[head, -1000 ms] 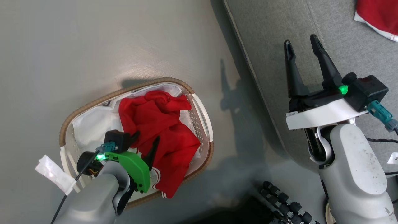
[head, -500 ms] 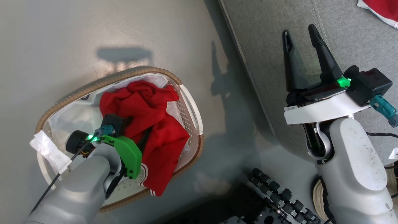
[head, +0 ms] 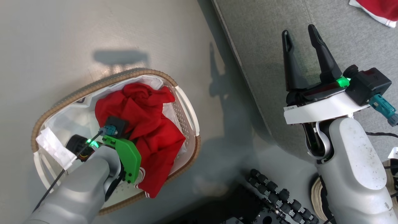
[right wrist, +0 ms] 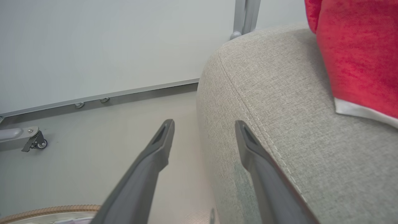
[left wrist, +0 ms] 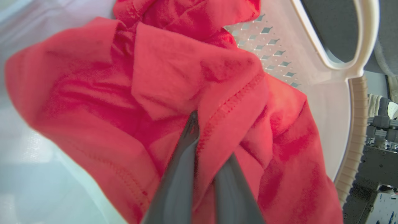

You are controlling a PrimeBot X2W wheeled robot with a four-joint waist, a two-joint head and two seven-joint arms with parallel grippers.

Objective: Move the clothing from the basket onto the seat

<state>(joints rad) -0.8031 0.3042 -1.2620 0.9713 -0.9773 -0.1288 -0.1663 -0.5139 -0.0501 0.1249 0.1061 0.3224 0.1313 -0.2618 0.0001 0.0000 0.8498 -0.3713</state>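
A crumpled red garment (head: 140, 118) lies in the white basket with the brown woven rim (head: 102, 82) on the floor. In the left wrist view my left gripper (left wrist: 211, 137) is sunk into the red garment (left wrist: 124, 77), its fingers drawn close with a stitched fold pinched between them; one fingertip is buried under cloth. My right gripper (head: 299, 31) hangs open and empty over the edge of the light grey sofa (head: 264, 37). The right wrist view shows those fingers (right wrist: 168, 123) spread beside the sofa's rounded corner (right wrist: 279, 93). A second red garment (head: 376, 9) lies on the seat.
The robot's black roller base (head: 279, 196) sits on the floor between basket and sofa. The basket's handle cut-out wall (left wrist: 354, 124) is right of the left gripper. A caster wheel (right wrist: 37, 141) and a white wall panel stand beyond the sofa.
The head camera has shifted. My left gripper, open above the red garment a second ago, has sunk into it and its fingers have closed. The right gripper stays open.
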